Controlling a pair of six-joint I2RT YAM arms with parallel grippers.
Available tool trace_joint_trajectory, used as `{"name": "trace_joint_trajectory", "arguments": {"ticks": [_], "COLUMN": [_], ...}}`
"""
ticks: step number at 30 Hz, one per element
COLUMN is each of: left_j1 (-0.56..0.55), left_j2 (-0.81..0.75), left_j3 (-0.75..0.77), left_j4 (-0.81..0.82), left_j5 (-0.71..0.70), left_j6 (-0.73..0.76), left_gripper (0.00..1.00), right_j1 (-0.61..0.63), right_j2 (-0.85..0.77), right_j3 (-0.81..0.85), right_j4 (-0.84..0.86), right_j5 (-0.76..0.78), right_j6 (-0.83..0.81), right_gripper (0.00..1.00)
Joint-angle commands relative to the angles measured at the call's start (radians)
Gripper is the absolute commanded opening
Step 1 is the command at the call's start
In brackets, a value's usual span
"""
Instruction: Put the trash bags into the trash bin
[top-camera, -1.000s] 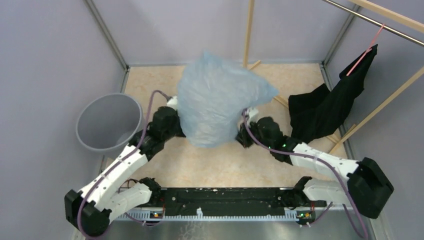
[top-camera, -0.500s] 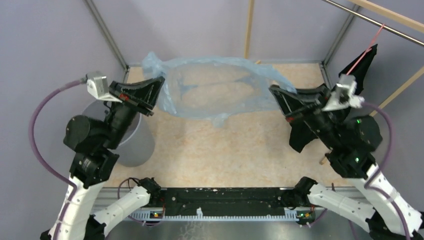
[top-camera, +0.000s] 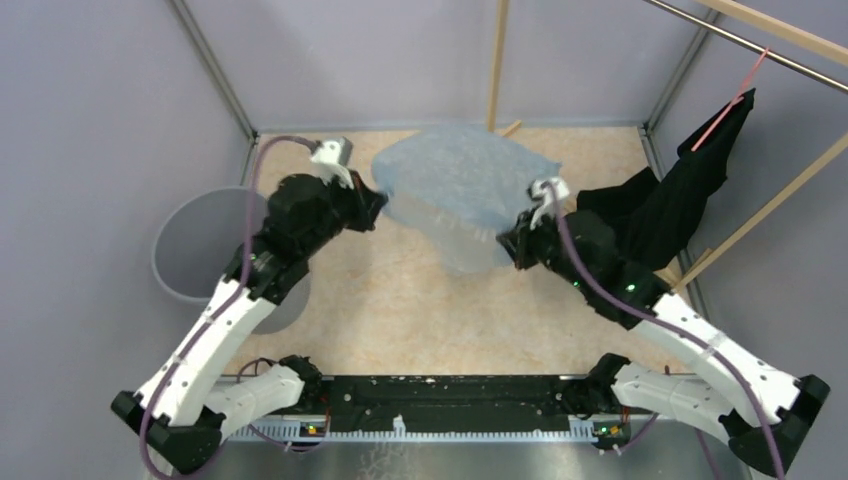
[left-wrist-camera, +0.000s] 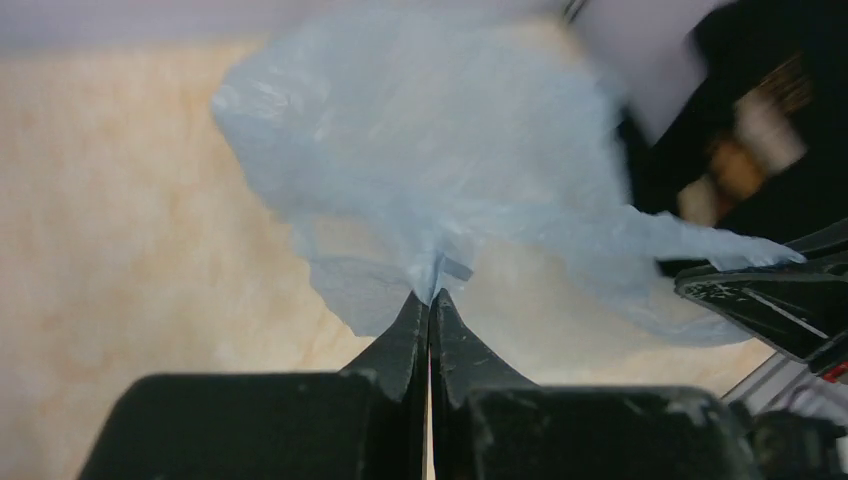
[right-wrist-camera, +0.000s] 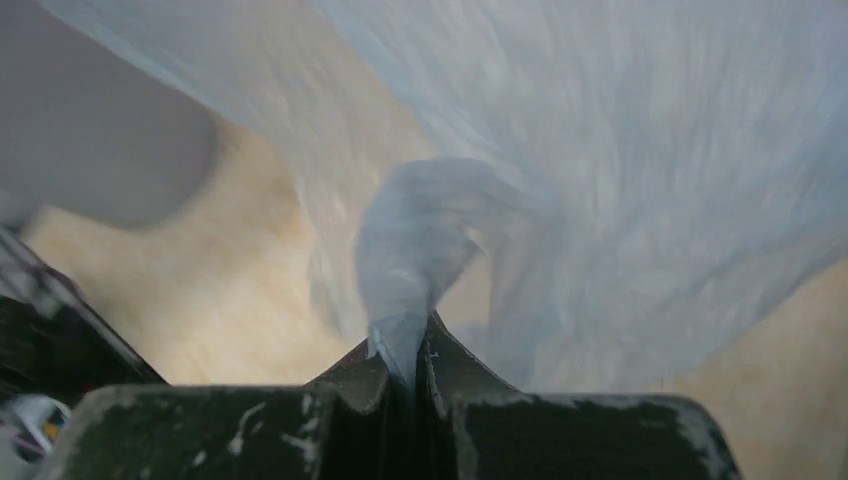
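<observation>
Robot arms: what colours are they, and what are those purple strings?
The left arm and right arm have white shells with chunky black joints. The purple strings are cables, one running along each arm up to a small white camera box. The left gripper and right gripper have black pointed fingers, scuffed with white.

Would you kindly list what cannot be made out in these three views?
Top view: the left arm covers the right rim of the trash bin.
Top view: the right arm hides the lower left part of the black garment.
Left wrist view: the shapes upper right, past the trash bag, are too blurred to name.
Right wrist view: motion blur smears the film; one bag or several cannot be told.
</observation>
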Motion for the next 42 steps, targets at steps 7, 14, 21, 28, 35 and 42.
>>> {"name": "trace_joint_trajectory", "arguments": {"ticks": [7, 14, 21, 28, 35, 42], "left_j1": [0.0, 0.003, 0.001, 0.002, 0.001, 0.001], "left_j2": [-0.221, -0.031, -0.161, -0.155, 0.011, -0.039], "left_j3": [-0.027, -0.066, 0.239, 0.043, 0.216, 0.269], "left_j4": [0.192, -0.088, 0.08, 0.113, -0.185, -0.137], "left_j5": [-0.163, -0.287, -0.135, -0.298, -0.248, -0.177], "left_j6": [-0.041, -0.036, 0.166, 0.089, 0.142, 0.117], "left_gripper": [0.0, 0.0, 0.0, 0.0, 0.0, 0.0], "right_j1": [0.01, -0.004, -0.004, -0.007, -0.068, -0.167], "right_j2": [-0.116, 0.044, 0.026, 0.093, 0.303, 0.324], "right_j3": [0.058, -0.11, 0.225, 0.115, -0.079, -0.032], "right_j4": [0.443, 0.347, 0.352, 0.748, 0.866, 0.828], "right_j5": [-0.157, 0.027, -0.02, 0.166, 0.016, -0.288], "right_j6": [0.029, 0.217, 0.067, -0.039, 0.05, 0.137], "right_gripper": [0.09, 0.0, 0.0, 0.0, 0.0, 0.0]}}
